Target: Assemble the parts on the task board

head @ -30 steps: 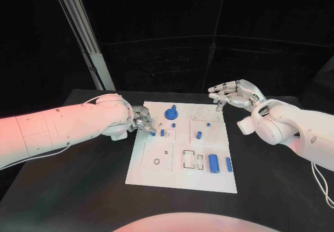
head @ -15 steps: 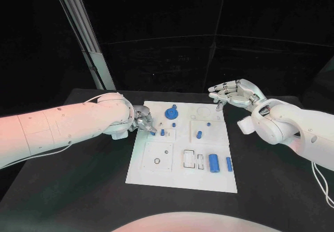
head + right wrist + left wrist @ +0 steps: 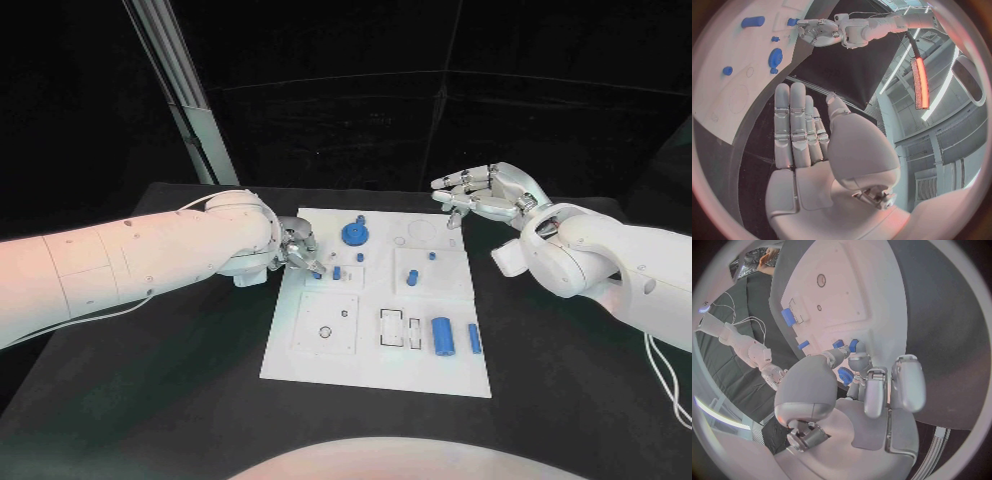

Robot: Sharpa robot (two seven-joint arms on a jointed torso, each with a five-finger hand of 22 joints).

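- Nearest us on the task board (image 3: 378, 375) lie two loose parts — a thick blue cylinder (image 3: 443, 337) and a slim blue pin (image 3: 475, 339) just beside it — next to an outlined rectangular slot (image 3: 394, 328) and a square plate with a small hole (image 3: 327, 325).
- Further up, our left hand (image 3: 299, 250) rests at the board's left edge, fingertips pinched on a small blue peg (image 3: 317, 274); a second peg (image 3: 338, 272) stands just beside it. In the left wrist view the fingers (image 3: 859, 362) close round that blue piece (image 3: 852, 345).
- Beyond, a blue part (image 3: 411, 277) sits in the middle panel, and a blue gear-like disc (image 3: 355, 236) near the far edge.
- Farthest, our right hand (image 3: 486, 195) hovers off the far right corner, fingers apart and lightly curled, holding nothing.
- Risk, as we judge it: the peg is gripped by the tips alone — a slight tilt could jam it at its hole or knock the neighbouring peg.
- Against a second ago, nothing on the board has shifted; both hands stay where they were.
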